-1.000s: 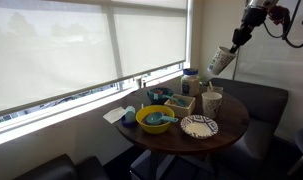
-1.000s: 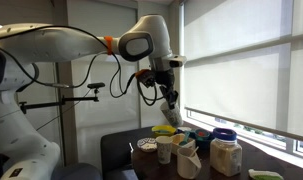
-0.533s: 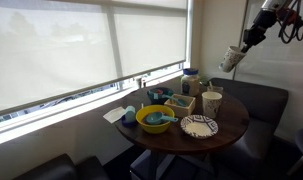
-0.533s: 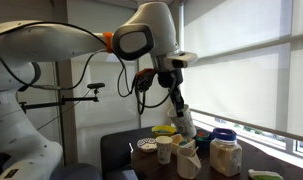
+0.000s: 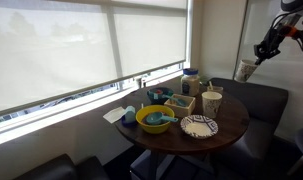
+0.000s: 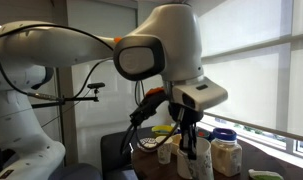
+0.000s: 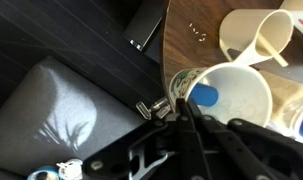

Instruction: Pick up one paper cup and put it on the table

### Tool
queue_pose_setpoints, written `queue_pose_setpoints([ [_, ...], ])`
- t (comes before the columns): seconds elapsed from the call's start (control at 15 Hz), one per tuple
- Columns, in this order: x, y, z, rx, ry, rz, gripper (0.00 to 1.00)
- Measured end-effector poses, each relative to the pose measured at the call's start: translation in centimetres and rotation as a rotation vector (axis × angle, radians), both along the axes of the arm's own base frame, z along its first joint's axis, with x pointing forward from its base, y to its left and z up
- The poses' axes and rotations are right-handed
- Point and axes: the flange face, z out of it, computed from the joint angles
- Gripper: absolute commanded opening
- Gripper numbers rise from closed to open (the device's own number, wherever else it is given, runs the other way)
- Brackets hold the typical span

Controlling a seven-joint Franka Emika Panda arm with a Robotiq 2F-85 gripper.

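Note:
My gripper (image 5: 261,52) is shut on a white paper cup (image 5: 248,70) and holds it in the air, to the side of and above the round dark brown table (image 5: 231,128). In the wrist view my fingers (image 7: 181,108) pinch the rim of the cup (image 7: 236,100), whose open mouth faces the camera. Another paper cup stack (image 5: 212,100) stands on the table and a plain mug shows in the wrist view (image 7: 253,35). In an exterior view my arm hides part of the table, with the gripper (image 6: 188,135) low by a cup (image 6: 164,150).
On the table are a yellow bowl (image 5: 154,119), a patterned plate (image 5: 199,126), a blue-lidded clear jar (image 5: 190,80) and a box of items (image 5: 179,102). A dark padded bench seat (image 5: 263,100) lies behind the table. A window with blinds is alongside.
My gripper has carried the cup down and sideways, away from above the table toward the bench side; in an exterior view the arm has swung low in front of the table.

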Motion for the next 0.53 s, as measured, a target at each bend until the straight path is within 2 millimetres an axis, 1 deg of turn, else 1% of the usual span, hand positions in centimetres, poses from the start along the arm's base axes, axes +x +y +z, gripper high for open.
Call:
queue_pose_setpoints([
  [0.2, 1.7, -2.3, -4.0, 0.056, 0.103, -0.105, 0.01],
  [0.27, 2.5, -2.8, -5.0, 0.08, 0.134, -0.141, 0.03],
  [0.4, 3.4, -3.1, -6.2, 0.081, 0.158, -0.143, 0.03],
  [0.53, 3.2, -3.1, -5.9, 0.08, 0.152, -0.143, 0.01],
])
